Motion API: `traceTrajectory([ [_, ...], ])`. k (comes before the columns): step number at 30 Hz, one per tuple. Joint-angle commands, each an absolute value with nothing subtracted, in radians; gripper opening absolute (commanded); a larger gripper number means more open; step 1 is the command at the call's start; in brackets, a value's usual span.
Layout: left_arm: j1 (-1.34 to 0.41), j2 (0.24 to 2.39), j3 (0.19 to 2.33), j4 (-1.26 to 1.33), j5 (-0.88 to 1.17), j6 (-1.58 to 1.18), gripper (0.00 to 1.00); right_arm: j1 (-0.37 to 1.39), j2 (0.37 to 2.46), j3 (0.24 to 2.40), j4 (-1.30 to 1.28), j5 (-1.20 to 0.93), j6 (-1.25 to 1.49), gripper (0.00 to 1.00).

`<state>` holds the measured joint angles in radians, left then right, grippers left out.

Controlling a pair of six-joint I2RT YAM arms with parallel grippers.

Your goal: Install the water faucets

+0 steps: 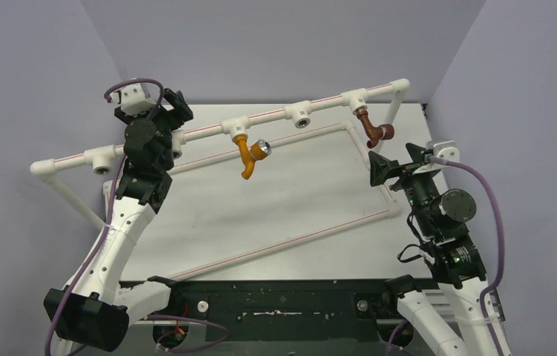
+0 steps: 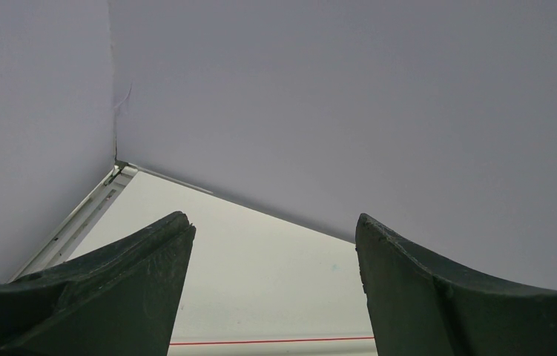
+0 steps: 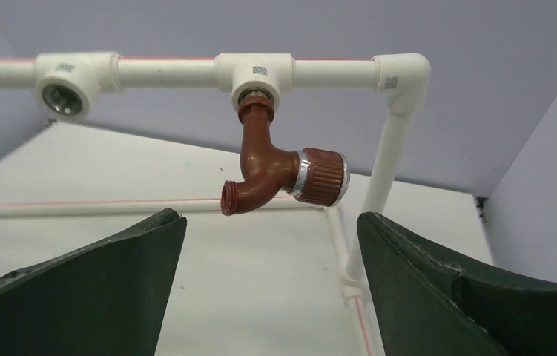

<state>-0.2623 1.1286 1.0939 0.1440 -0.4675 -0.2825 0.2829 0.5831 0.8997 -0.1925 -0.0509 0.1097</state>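
The orange-yellow faucet (image 1: 250, 155) hangs from a white T socket on the raised pipe rail (image 1: 275, 113), with its silver knob to the right. The dark red-brown faucet (image 1: 372, 130) hangs from the socket near the rail's right end. In the right wrist view the red-brown faucet (image 3: 268, 167) sits seated in its socket, spout to the left. My right gripper (image 1: 396, 159) is open and empty, just in front of and below it; it also shows in the right wrist view (image 3: 269, 217). My left gripper (image 1: 179, 104) is open and empty at the rail's left part, facing the back wall (image 2: 273, 219).
Empty T sockets sit on the rail (image 1: 302, 117) (image 1: 102, 162), and one shows in the right wrist view (image 3: 64, 85). White pipes with red stripes lie as a frame on the table (image 1: 282, 241). An upright post (image 3: 385, 170) stands to the right of the red-brown faucet. Grey walls close in on three sides.
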Motion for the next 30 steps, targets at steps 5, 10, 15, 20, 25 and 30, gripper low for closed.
traceTrajectory([
  [5,-0.276,1.192,1.012,-0.148,-0.452,-0.284,0.78,0.359,0.599,0.843,-0.009,-0.131,-0.374,0.91],
  [10,-0.277,1.189,1.012,-0.149,-0.450,-0.286,0.78,0.425,0.593,0.791,0.094,-0.083,-0.593,0.93],
  [15,-0.278,1.192,1.013,-0.150,-0.445,-0.288,0.77,0.455,0.634,0.761,0.160,-0.017,-0.825,0.93],
  [20,-0.278,1.189,1.013,-0.150,-0.443,-0.288,0.78,0.474,0.667,0.733,0.256,-0.010,-1.026,0.94],
  [25,-0.278,1.189,1.014,-0.151,-0.442,-0.288,0.78,0.481,0.739,0.752,0.276,0.049,-1.174,0.94],
  [30,-0.278,1.192,1.014,-0.153,-0.439,-0.288,0.77,0.493,0.812,0.758,0.315,0.114,-1.281,0.93],
])
